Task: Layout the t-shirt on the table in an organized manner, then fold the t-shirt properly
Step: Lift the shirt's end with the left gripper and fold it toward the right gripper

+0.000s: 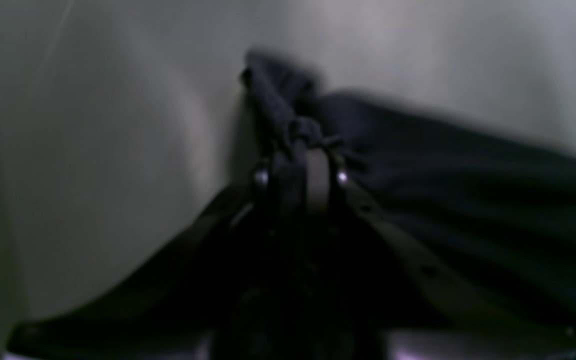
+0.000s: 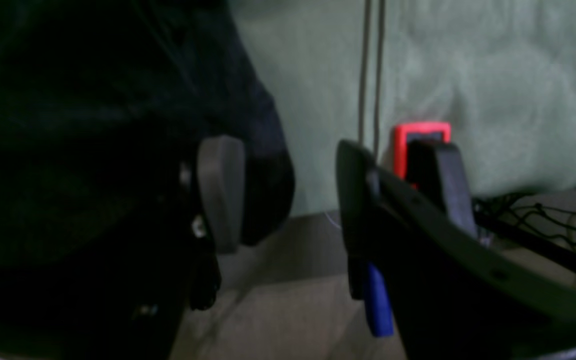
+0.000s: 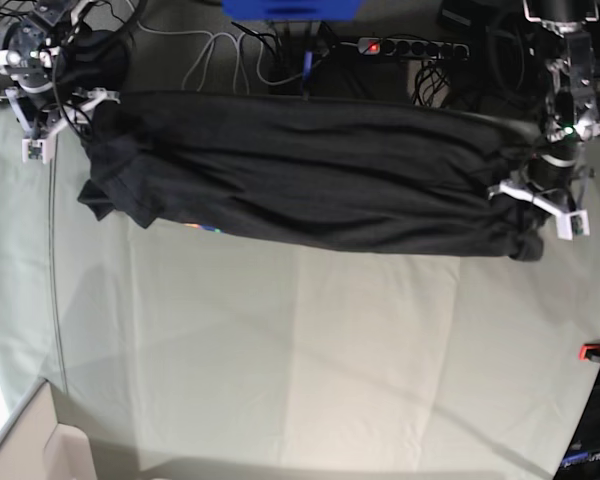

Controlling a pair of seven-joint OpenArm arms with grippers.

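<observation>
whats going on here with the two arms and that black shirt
A two-armed robot is working on a dark t-shirt on a cloth-covered table. The shirt lies stretched in a long, bunched band across the table's far side, not yet flat or folded. The left gripper has a bunch of fabric pinched at one end of the shirt. The right gripper is at the other end with its jaws apart and nothing between them, near a red clamp at the table's edge.

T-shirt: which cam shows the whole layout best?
Base view: the t-shirt appears whole, stretched across the table. Left wrist view shows only a blurred bunch pinched in the left hand; right wrist view, just a dark edge.
</observation>
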